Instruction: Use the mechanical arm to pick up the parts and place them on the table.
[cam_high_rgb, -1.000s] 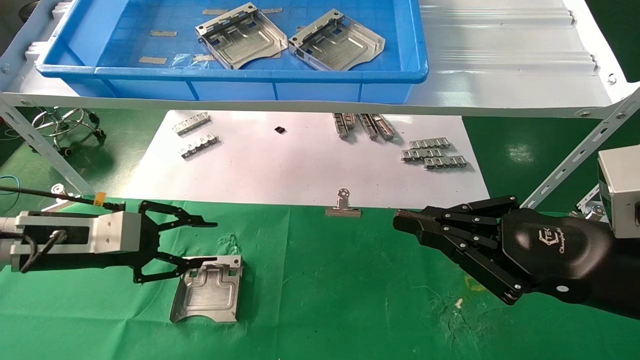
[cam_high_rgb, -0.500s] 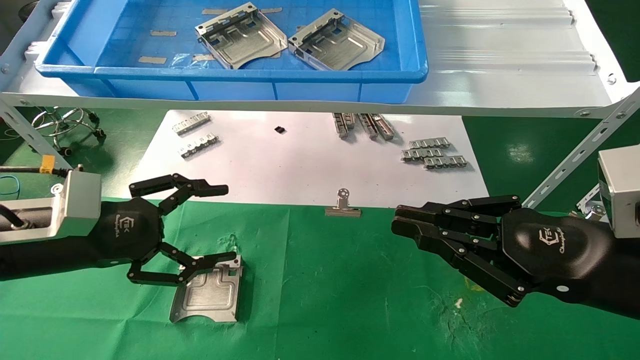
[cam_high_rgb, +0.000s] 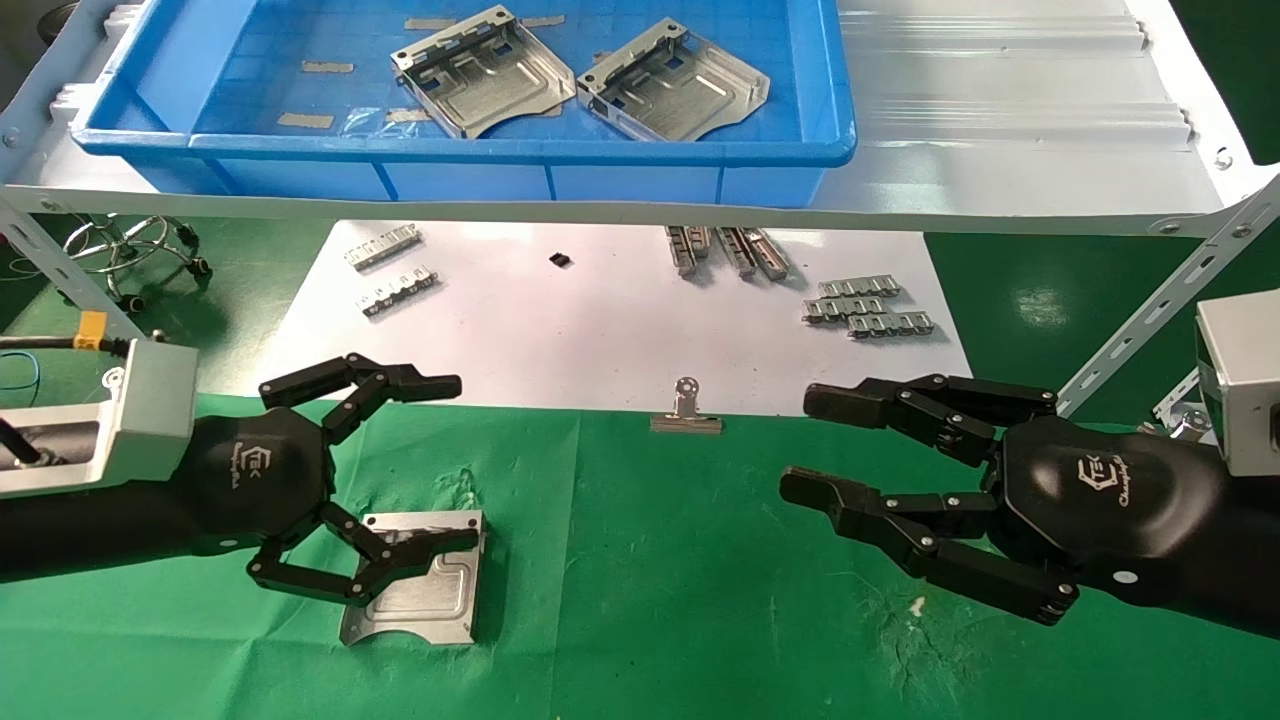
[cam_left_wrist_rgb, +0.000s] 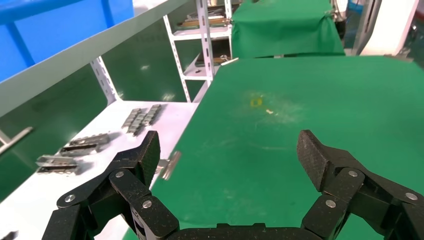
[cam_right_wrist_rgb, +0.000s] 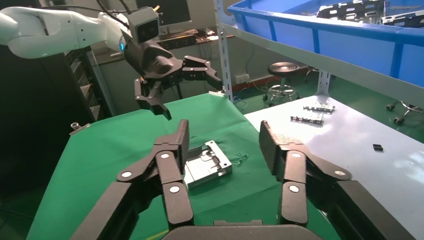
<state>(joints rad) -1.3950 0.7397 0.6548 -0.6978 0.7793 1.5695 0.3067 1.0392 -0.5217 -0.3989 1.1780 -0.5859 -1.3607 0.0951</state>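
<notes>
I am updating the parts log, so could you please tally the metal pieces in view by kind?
Stamped sheet-metal plates: 3, two in the blue bin at and, one on the green cloth
Small toothed strips: at least 8
Binder clips: at least 3
Total: at least 14 countable pieces

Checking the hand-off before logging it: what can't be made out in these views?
- Head view: left hand covers part of the plate on the table; contact unclear.
- Left wrist view: that plate is out of frame.
- Right wrist view: right hand's finger hides the plate's near edge.
</notes>
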